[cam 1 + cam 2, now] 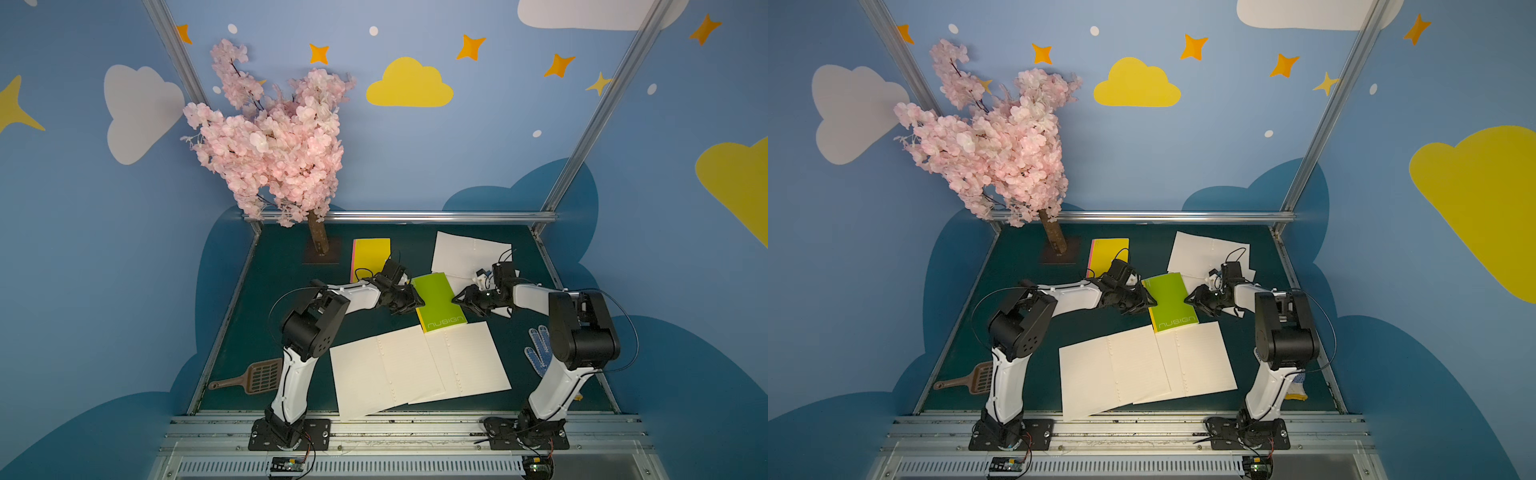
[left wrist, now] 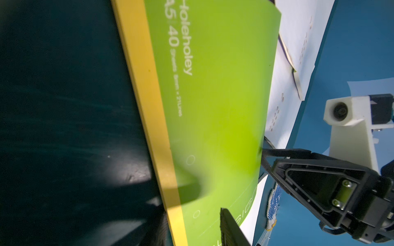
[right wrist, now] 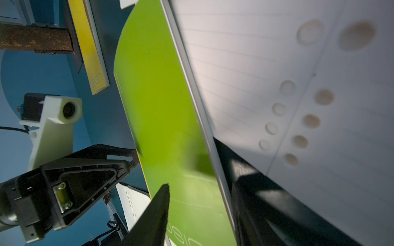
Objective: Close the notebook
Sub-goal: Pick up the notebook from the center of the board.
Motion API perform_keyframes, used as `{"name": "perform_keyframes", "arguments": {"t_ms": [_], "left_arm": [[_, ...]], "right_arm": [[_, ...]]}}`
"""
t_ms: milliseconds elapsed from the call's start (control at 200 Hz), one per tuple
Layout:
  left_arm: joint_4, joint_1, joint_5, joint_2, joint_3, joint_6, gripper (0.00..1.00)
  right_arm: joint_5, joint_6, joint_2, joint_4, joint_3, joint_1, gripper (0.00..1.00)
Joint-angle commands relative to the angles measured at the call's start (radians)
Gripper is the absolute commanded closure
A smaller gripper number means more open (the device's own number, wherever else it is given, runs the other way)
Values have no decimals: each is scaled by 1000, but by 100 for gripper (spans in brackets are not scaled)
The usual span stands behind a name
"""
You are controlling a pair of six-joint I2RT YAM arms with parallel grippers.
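Where the green notebook (image 1: pixel 439 301) lay cover-up mid table (image 1: pixel 245 357), L gripper (image 1: pixel 417 300) met its spine edge, R gripper (image 1: pixel 457 298) the opp. edge. Jaws part-spread on both; couldn't tell if clamping.

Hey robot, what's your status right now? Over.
Both jaws parted: left gripper at spine edge, right gripper at opposite edge. Green notebook looks closed, cover slightly bowed. White sheets alongside, nothing blocking.
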Motion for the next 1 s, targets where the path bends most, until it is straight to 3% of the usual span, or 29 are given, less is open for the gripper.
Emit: {"name": "perform_keyframes", "arguments": {"t_ms": [0,501,991], "left_arm": [[36,-7,43,32,13,-8,57],[233,-5,174,-7,1,-79,56],[329,-5,227,-7,-10,-116,58]], "right_arm": [[-14,5,31,21,10,21,52],[-24,8,34,37,-2,24,52],[-39,9,32,44,-6,25,52]]}}
